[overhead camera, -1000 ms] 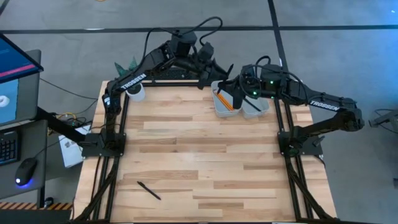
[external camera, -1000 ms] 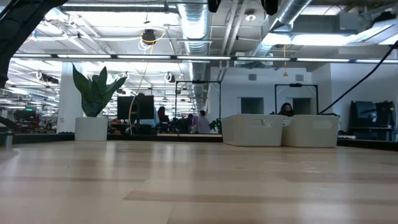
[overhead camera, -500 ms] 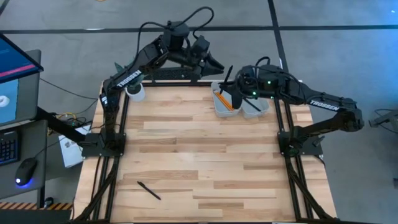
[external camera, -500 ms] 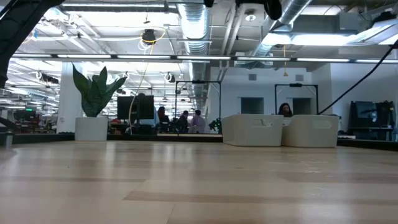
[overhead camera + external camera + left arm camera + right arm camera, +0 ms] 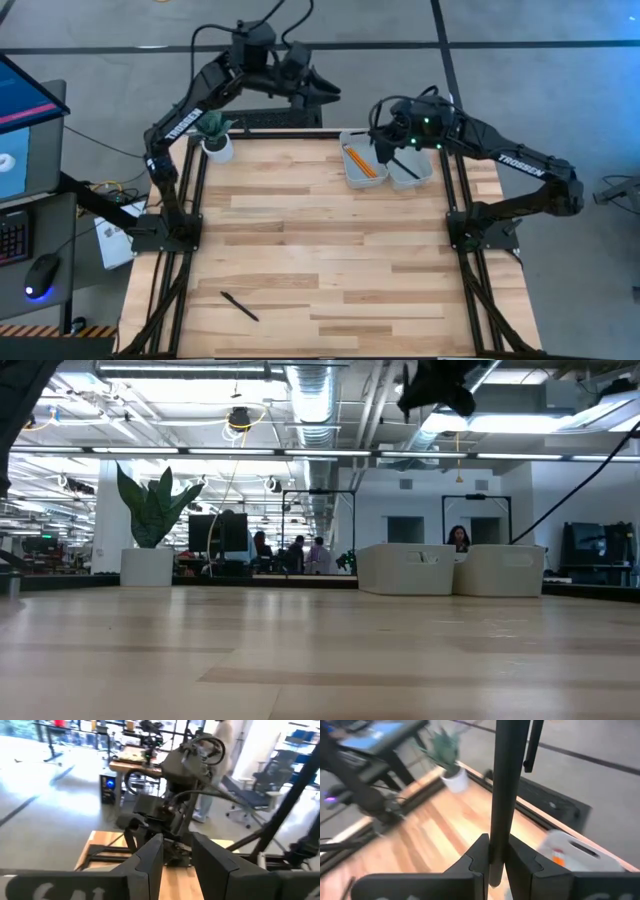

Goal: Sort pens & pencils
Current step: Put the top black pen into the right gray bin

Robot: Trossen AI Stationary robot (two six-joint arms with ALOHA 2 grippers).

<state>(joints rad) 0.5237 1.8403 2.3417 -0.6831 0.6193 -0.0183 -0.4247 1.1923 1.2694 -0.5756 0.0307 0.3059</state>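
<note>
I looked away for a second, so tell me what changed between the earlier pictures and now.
The left gripper swung back off the table's far edge, fingers empty. The right gripper stayed shut on a pen, shifting over the left bin. The loose pen, pencils and plant stayed put.

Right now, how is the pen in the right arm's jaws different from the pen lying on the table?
Hold: the gripped pen is clamped in the right gripper; the loose pen lies free.
Place: the gripped pen is over the white bins at one edge; the loose pen is flat on the table toward the opposite edge.
Both are slim and black. The left gripper waits beyond the table.
</note>
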